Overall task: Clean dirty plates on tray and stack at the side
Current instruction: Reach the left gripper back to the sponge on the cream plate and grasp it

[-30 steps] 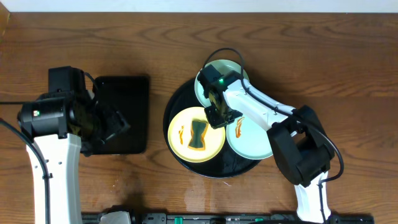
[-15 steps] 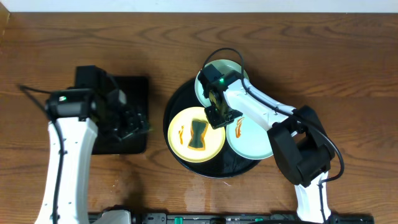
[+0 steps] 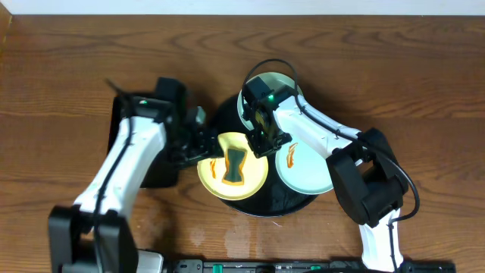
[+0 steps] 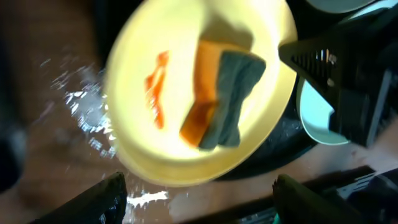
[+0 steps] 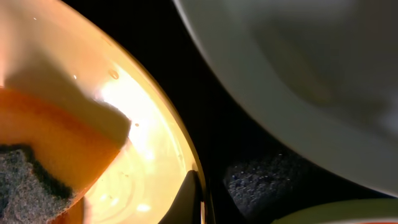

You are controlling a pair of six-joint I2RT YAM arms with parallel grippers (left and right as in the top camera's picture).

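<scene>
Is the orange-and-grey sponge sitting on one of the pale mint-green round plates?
No, the sponge lies on the pale yellow round plate.

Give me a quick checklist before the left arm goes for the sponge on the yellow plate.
1. Right fingers shut on the rim of the yellow plate: ok.
2. Left fingers open wide: ok.
3. Sponge lying uncovered on the plate: ok.
4. Left fingers over the sponge: not ok, they hover at the plate's left edge and the sponge is farther in.
5. Orange smear exposed beside the sponge: ok.
6. Plate sitting flat on the tray: cannot tell.
</scene>
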